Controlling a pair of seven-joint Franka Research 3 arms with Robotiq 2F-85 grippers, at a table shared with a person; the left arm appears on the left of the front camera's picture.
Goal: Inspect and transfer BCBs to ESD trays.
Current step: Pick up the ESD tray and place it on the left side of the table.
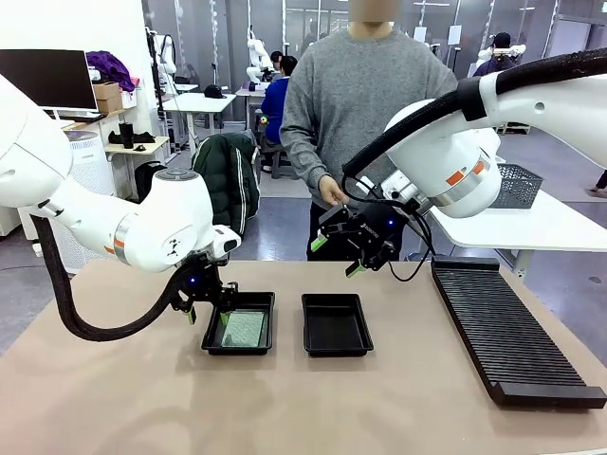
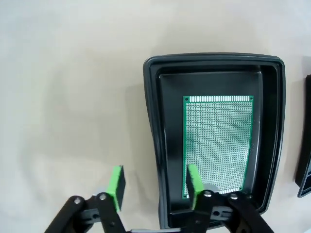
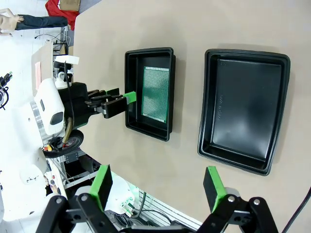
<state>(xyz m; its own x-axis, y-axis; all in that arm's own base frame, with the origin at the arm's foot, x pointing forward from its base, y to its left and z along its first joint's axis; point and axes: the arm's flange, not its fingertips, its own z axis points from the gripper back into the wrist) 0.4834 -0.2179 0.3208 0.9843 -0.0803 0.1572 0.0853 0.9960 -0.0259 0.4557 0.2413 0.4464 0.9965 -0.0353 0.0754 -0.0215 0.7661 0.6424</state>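
Far behind the left pincer (image 1: 209, 316) stand a dark monitor (image 1: 47, 78), white tables (image 1: 199, 102) and a jacket (image 1: 228, 180). Behind the right pincer (image 1: 336, 257), a white table (image 1: 555, 227) bears a dark basket (image 1: 517, 185). The floor (image 1: 285, 213) is grey.

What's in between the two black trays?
Nothing, just bare table between the tray holding the green board and the empty tray. The front view shows it.
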